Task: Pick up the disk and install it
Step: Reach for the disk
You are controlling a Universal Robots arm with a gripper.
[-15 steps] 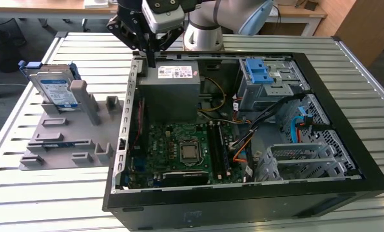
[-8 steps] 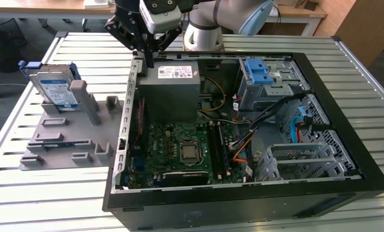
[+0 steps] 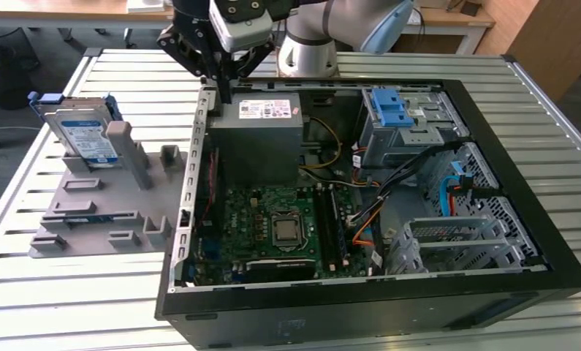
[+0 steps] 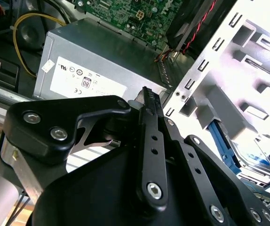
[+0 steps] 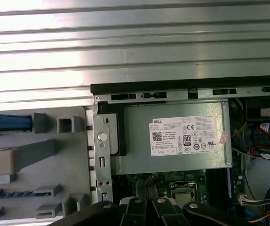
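Jaws pressed together, with nothing between them. Gripper (image 3: pixel 220 91) up over the back corner of the open computer case (image 3: pixel 368 311), just above the grey metal box (image 3: pixel 256 139) with the white sticker. Holds nothing. Seems to touch nothing.

Disk (image 3: pixel 80 131) not picked up yet. Stands on its edge in the grey rack (image 3: pixel 95 212), with a blue frame around it. Sits outside the case, toward the exterior view's left, well apart from the gripper. Looks like the very start of the job, with both the picking up and the putting in left to do. Blue latch (image 3: pixel 397 110) and metal cage in the far part of the case, with no disk to be seen there.

Under it all, table (image 3: pixel 66 307) made of long shiny metal slats, flat and hard. Rack and case side by side on it. Behind the table, wooden desk (image 3: pixel 66 11) and a bit of grey floor. Looks like a work room.
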